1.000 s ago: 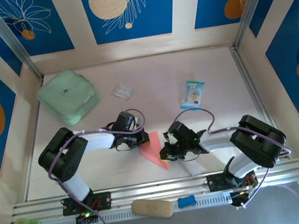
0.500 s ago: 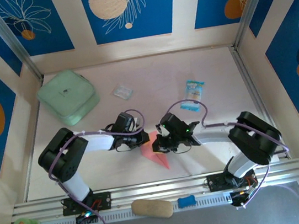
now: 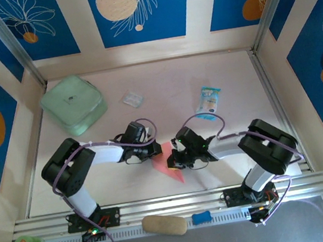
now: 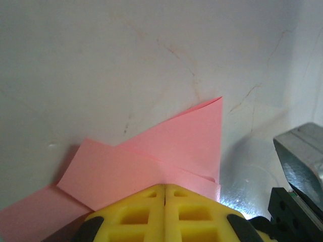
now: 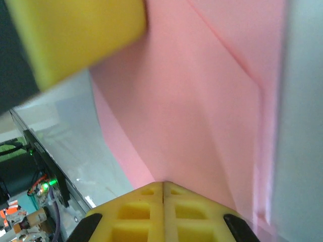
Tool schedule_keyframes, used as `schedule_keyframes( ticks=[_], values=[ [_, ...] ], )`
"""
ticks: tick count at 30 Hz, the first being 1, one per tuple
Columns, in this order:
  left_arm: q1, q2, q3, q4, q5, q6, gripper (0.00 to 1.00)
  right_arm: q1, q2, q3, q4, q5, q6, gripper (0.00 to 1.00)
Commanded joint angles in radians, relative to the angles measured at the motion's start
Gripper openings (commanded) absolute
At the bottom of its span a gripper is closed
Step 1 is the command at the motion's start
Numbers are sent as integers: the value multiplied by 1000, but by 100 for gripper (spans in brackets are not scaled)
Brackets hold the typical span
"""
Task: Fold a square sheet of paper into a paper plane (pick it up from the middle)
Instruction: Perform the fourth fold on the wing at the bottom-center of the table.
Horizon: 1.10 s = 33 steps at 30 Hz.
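Partly folded salmon-pink paper sheet (image 3: 174,173) lying flat on the white table (image 3: 116,181) near its front edge, between the two arms and well apart from the mint-green pouch (image 3: 74,104), the small clear wrapper (image 3: 132,98) and the blue-and-white snack packet (image 3: 208,101). The sheet shows overlapping flaps, a diagonal crease and one narrow point aimed toward the near rail. The left gripper (image 4: 164,194) has its yellow jaws clenched together, no paper visible between them, tips resting on a folded flap. The right gripper (image 5: 162,190) is likewise clenched, tips down on the opposite side of the sheet. Handling, as judged: the paper is very light and limp, likely to slide on the smooth table and to spring open at soft creases; it will crumple or tear if dragged. It is best pinned by one closed gripper near the middle while the other runs along a crease. To lift, pinch a raised flap edge or the centre fold, not the thin point.
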Motion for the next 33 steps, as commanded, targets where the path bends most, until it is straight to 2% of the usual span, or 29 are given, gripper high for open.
schedule_keyframes(
  ticks=[1, 10, 16, 20, 26, 29, 33],
  values=[
    [4, 46, -31, -59, -47, 1, 0, 17, -58, -61, -81, -14, 12, 2],
    [3, 53, -39, -35, -41, -13, 0, 58, -209, -208, -98, 25, 68, 3],
    [4, 42, -41, -43, -44, -9, 0, 48, -322, -145, -181, 39, 34, 5],
    [3, 39, -41, -45, -44, -10, 0, 22, -276, -52, -197, 31, -9, 6],
    [3, 39, -36, -48, -43, -11, 0, 11, -94, 62, -168, -3, -42, 6],
    [2, 40, -37, -51, -49, -13, 0, 22, -37, 20, -117, -20, -22, 6],
    [3, 45, -36, -56, -54, -10, 0, 55, -83, -96, -49, -29, 12, 7]
  ],
)
